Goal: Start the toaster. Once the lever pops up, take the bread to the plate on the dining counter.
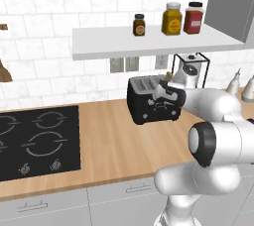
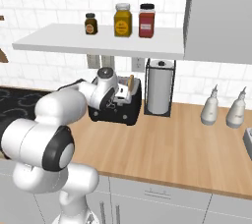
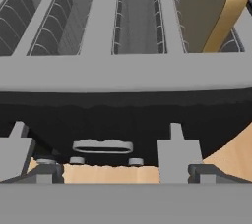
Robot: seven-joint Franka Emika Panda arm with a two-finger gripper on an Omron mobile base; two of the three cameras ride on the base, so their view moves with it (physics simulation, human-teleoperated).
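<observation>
Toaster [image 1: 149, 102]: set on the wall-side counter [image 1: 114, 145] beneath the shelf [image 1: 149, 41], its front faced by the hand.
Bread [image 3: 216, 14]: stood in a far slot, ready for toasting.
Gripper [image 3: 115, 169]: jaws spread wide, nothing held; positioned high at the toaster's front, judged for pressing the lever [image 3: 102, 146].

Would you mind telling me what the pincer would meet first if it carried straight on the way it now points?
Most likely the toaster: the open pincer points at its black front just below the slotted top, with the pale lever between the fingertips. Depth is unclear, but nothing lies between them.
</observation>
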